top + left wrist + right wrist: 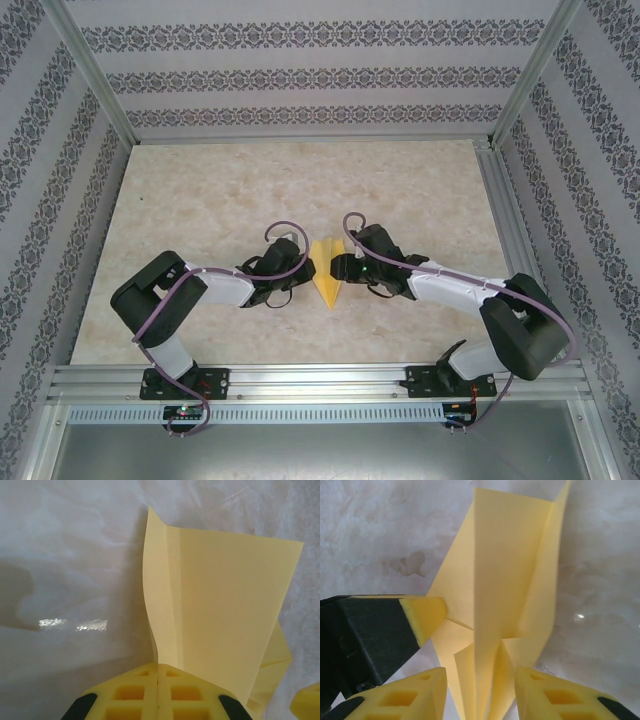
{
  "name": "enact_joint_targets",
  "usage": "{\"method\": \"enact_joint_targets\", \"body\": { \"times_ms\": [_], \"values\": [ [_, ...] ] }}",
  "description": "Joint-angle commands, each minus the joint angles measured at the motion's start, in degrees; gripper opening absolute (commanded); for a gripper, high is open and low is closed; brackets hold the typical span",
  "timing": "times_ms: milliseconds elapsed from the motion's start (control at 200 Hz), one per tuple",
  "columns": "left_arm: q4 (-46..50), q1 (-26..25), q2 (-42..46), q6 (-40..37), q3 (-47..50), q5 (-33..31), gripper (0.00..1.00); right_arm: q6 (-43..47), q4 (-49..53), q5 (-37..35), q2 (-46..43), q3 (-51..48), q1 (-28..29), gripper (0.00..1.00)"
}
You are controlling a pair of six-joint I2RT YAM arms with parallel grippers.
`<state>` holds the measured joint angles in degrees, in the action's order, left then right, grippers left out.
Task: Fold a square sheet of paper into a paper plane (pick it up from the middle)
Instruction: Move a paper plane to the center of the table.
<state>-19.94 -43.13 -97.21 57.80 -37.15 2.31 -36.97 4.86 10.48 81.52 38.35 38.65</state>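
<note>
The far half of the beige marbled tabletop [300,185] is open. At centre, the folded yellow paper plane [327,280] blocks the gap between left gripper [306,270] and right gripper [339,268].

The pale marbled table [200,200], with a metal rail [320,377] along its near edge, has a yellow paper plane [328,270] midway between its left and right edges, tip toward the near edge.
</note>
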Motion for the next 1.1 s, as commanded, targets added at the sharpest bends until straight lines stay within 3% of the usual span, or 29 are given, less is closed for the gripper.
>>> {"method": "enact_joint_targets", "body": {
  "times_ms": [0,200,664,1099],
  "values": [
    [-2.89,0.55,0.22,0.49,-0.35,-0.02,0.0,1.16,2.56,-4.24,0.34,2.4,1.32,0.4],
    [-3.59,0.82,-0.74,0.65,-0.6,0.86,0.0,0.48,6.62,-7.65,2.08,4.25,2.63,0.4],
    [-3.48,0.95,-0.99,0.65,-0.82,1.66,0.0,-1.33,5.8,-4.55,7.79,6.95,5.28,0.4],
    [-4.0,0.95,-0.96,0.78,-0.21,1.92,0.0,-3.51,5.93,-7.33,11.84,8.48,6.87,0.46]
  ]
}}
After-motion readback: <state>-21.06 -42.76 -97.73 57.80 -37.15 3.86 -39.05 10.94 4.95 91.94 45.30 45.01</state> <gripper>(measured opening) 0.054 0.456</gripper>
